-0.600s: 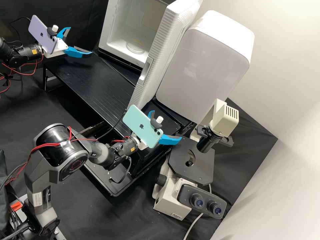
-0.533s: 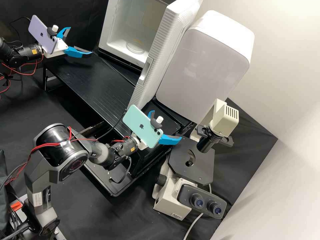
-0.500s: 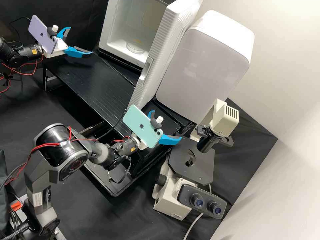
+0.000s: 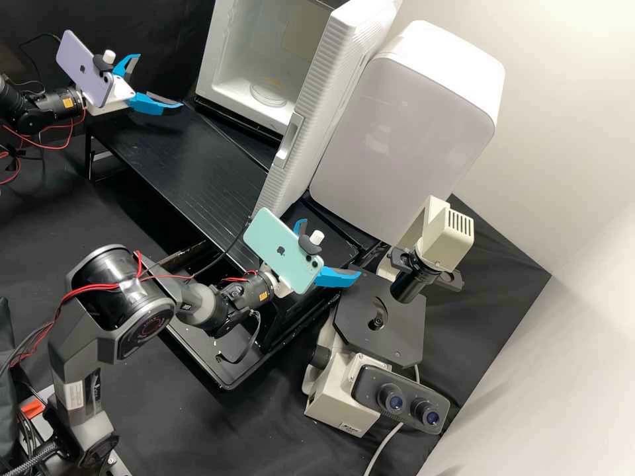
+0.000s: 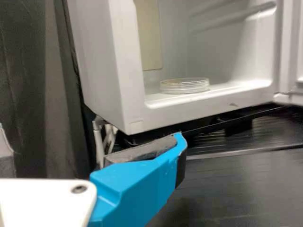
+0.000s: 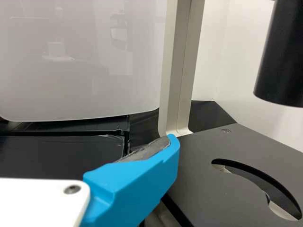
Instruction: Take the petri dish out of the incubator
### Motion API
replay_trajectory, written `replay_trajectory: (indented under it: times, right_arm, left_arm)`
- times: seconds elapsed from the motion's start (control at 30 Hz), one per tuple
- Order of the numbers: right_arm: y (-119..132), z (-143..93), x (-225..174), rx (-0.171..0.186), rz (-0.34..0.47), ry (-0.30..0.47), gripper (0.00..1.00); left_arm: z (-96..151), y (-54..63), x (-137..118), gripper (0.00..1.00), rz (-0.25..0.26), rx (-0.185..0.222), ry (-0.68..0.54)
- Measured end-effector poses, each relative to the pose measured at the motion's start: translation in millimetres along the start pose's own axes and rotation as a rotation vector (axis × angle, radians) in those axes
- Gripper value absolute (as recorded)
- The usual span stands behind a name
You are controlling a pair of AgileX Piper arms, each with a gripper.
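The petri dish (image 4: 270, 92) lies flat on the floor of the open incubator (image 4: 221, 49), upper centre of the high view, behind the front sill (image 5: 203, 97). The left end effector (image 4: 159, 80) hangs at the upper left, fingers (image 4: 153, 102) spread, well apart from the dish. Coming in low, a finger could strike the sill or shove the dish deeper. Pinching only the lid (image 5: 184, 81) might lift that alone. The right end effector (image 4: 331, 248), also spread, sits beside the microscope (image 4: 331, 390).

You see a microscope (image 4: 331, 390) just beside the near end of the black bench (image 4: 192, 178). Its dark stage (image 6: 208, 151) has a slot cut in it, and twin eyepieces (image 4: 410, 404) sit low in front. Black cloth (image 4: 489, 311) lies under it, with a pale wall (image 4: 569, 132) behind.
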Motion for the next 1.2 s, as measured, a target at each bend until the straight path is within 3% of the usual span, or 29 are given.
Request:
replay_trajectory:
  times: [0.3,0.57,0.87,1.2]
  right_arm:
    - [0.0,0.0,0.0,0.000,0.000,0.000,1.00]
    - [0.0,0.0,0.0,0.000,0.000,0.000,1.00]
    - [0.0,0.0,0.0,0.000,0.000,0.000,1.00]
    - [0.0,0.0,0.0,0.000,0.000,0.000,1.00]
  left_arm:
    - [47.7,4.0,-17.9,1.00,0.006,-0.032,-0.218]
    - [93.8,0.5,-31.3,1.00,0.001,0.000,-0.435]
    - [114.2,0.1,-24.2,1.00,0.006,-0.006,-0.494]
    - [122.1,-9.4,10.2,1.00,-0.050,-0.001,-0.460]
